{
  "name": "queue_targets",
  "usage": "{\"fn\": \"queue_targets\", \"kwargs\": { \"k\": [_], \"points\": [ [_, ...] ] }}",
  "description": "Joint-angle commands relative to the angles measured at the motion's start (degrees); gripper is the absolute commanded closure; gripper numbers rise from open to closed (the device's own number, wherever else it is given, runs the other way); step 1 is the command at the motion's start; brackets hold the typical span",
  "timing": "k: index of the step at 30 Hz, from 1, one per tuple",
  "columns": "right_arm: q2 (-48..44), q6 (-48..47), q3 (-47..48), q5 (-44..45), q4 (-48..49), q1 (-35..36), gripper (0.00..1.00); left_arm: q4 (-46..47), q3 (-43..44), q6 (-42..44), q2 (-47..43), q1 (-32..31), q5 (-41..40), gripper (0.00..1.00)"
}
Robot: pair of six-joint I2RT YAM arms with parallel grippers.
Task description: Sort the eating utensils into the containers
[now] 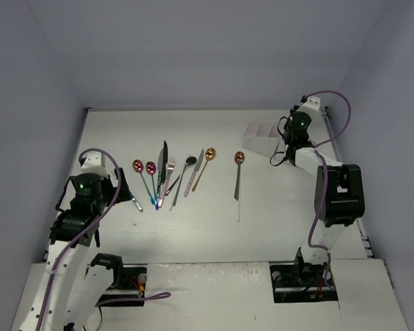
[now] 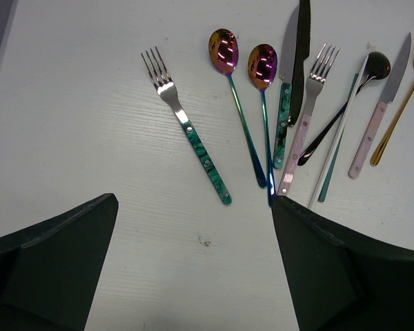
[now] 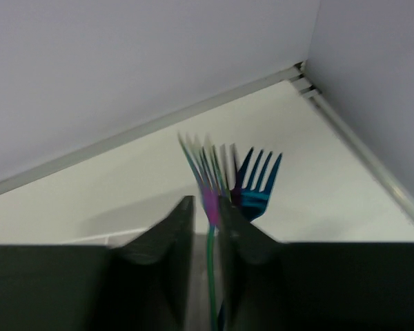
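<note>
Slim, stiff, light metal, slick under fingers; best pinched mid-handle. Laid in a row of utensils (image 1: 169, 172) on the table (image 1: 193, 234), below the left gripper (image 2: 193, 207), spread wide and empty. Over the containers (image 1: 262, 134), far right: a blurred rainbow fork (image 3: 208, 196) upright inside the narrowly parted right gripper (image 3: 207, 207); pinched or loose, cannot tell. Blue fork (image 3: 255, 193) just behind. Matte white tabletop, plain grey walls.
</note>
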Motion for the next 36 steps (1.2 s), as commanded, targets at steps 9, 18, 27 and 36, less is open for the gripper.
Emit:
{"fn": "queue_targets", "kwargs": {
  "k": [9, 18, 27, 36],
  "points": [
    [-21.5, 3.8, 5.4, -6.4, -20.2, 3.9, 0.54, 2.9, 11.0, -1.6, 12.6, -1.6, 9.4, 0.08],
    [-31.8, 12.7, -1.8, -11.3, -33.7, 12.0, 0.51, 1.8, 18.7, -0.2, 33.4, -16.8, 3.7, 0.11],
    [-37.7, 16.8, -14.1, -19.8, -34.1, 13.4, 0.51, 1.5, 21.3, -2.4, 48.7, -18.1, 5.6, 0.28],
    [-39.6, 15.3, -17.4, -22.2, -34.1, 13.5, 0.50, 5.7, 18.7, -3.5, 54.5, -18.0, 6.0, 0.60]
  ]
}}
